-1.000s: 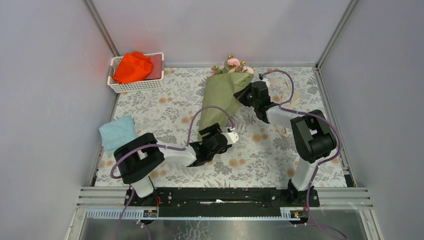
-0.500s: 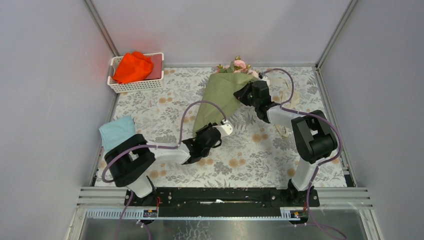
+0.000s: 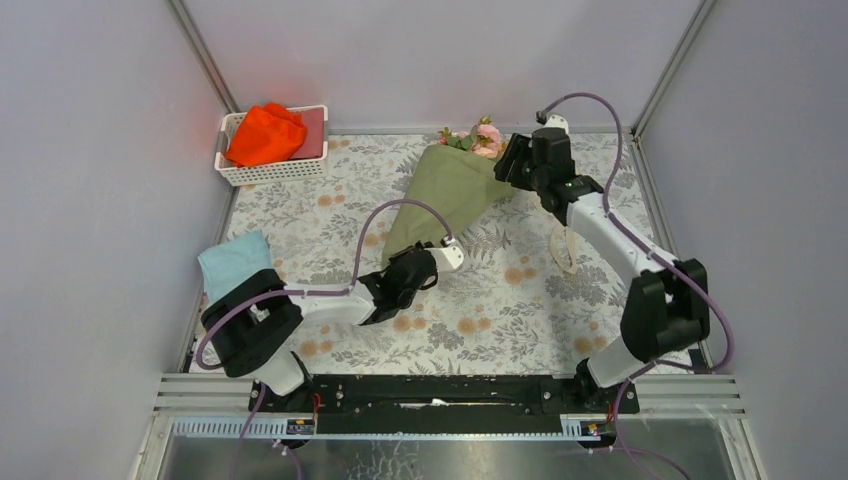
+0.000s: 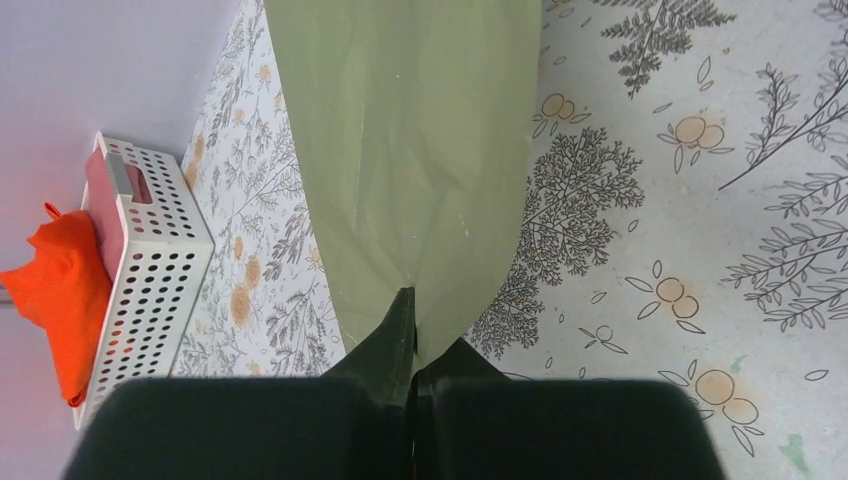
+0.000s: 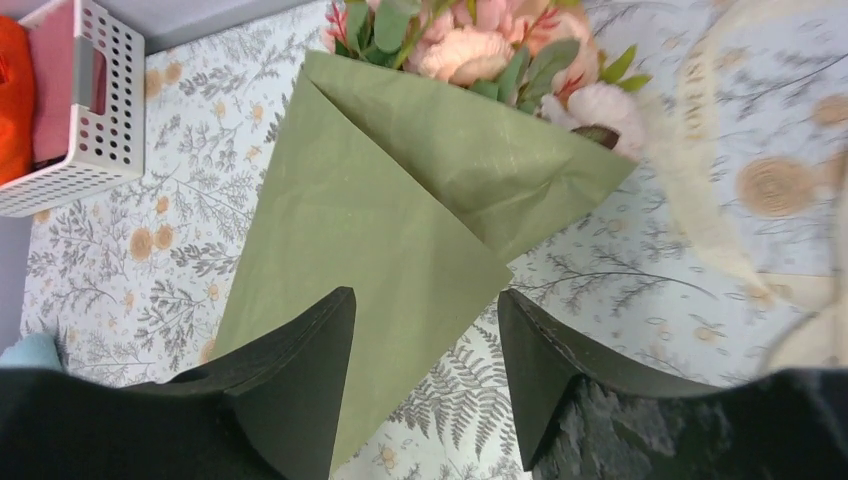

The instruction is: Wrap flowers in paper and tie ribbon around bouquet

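table (image 3: pixel 300 230): a floral-print cloth is covering it, filling the middle of the top view.
bouquet (image 3: pixel 445 195): is lying flat on the cloth at upper centre of the top view, with the wide end pointing upper right and the narrow end running down-left. It is probably light and head-heavy, so it is likely to pivot or slide if pulled from one end only.
paper (image 5: pixel 400 200): the olive sheet is forming the cone, one flap overlapping the other along a diagonal edge. It looks thin and easily creased, and the overlap is likely to spring open if released. Best hold, by judgement: the narrow neck, across the overlap, where the stems are stiffening it.
left gripper (image 4: pixel 410 320): jaws are closed tight, pinching the pointed bottom tip of the paper at bottom centre of the left wrist view.
right gripper (image 5: pixel 425 295): fingers are standing well apart, gripping nothing and hanging over the cone's right edge, near the wide end.
ribbon (image 3: pixel 565 245): the cream strap is lying loose on the cloth, right of the bouquet, and is not tied yet. Whether it is touching the wide end cannot be told. It looks limp and flat, so it is probably needing a pinch at a raised loop or an end.
flowers (image 5: pixel 470 45): pink blooms and leaves are poking out of the wide end, at the top of the right wrist view. They look fragile, so the jaws should be staying off them.
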Robot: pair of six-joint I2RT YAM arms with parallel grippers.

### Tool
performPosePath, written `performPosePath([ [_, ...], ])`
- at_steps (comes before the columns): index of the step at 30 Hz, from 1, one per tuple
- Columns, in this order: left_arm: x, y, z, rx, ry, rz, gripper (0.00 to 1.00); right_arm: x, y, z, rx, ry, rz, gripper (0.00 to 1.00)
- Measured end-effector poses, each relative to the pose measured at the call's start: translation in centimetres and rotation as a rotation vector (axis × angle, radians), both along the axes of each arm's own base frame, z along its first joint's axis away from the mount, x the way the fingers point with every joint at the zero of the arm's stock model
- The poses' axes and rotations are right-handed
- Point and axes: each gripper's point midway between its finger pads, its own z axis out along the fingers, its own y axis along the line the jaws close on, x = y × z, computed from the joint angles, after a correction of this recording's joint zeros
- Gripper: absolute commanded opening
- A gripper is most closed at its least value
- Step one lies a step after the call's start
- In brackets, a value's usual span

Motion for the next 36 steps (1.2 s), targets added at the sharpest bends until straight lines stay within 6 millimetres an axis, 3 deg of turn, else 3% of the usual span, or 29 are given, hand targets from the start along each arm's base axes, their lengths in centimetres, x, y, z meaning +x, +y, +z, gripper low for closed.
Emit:
performPosePath([
  [4,0.0,-0.1,-0.6,0.050,-0.006,-0.021,0.00,-2.0,-0.4,4.6,-0.024,-0.066,0.001,0.65],
  [7,-0.1,-0.5,-0.8,0.077,-0.017,-0.038,0.00,-3.3,1.3,6.5,0.063,-0.124,0.022,0.66],
  [8,-0.2,-0.6,-0.9,0.087,-0.022,-0.043,0.00,-4.0,3.0,6.3,0.104,-0.129,0.049,0.67],
  [11,-0.5,-0.8,-1.3,0.115,-0.031,-0.054,0.00,-4.7,6.6,3.2,0.216,-0.067,0.089,0.67],
  [13,-0.6,-0.9,-1.5,0.130,-0.035,-0.057,0.00,-4.6,7.8,-0.6,0.252,0.017,0.079,0.67],
  [16,-0.7,-0.9,-1.4,0.136,-0.044,-0.056,0.00,-4.8,7.9,-6.5,0.255,0.149,0.025,0.67],
  [19,-0.6,-0.8,-1.3,0.139,-0.051,-0.050,0.00,-5.6,7.3,-10.0,0.246,0.227,-0.021,0.68],
  [25,-0.7,-0.6,-1.4,0.145,-0.052,-0.048,0.00,-5.2,7.5,-10.0,0.289,0.219,-0.049,0.73],
  [31,-0.6,-0.6,-1.3,0.148,-0.059,-0.045,0.00,-5.4,7.6,-10.8,0.331,0.247,-0.083,0.99],
  [36,-0.6,-0.5,-1.3,0.153,-0.064,-0.050,0.00,-6.8,6.9,-12.8,0.329,0.303,-0.118,1.00],
])
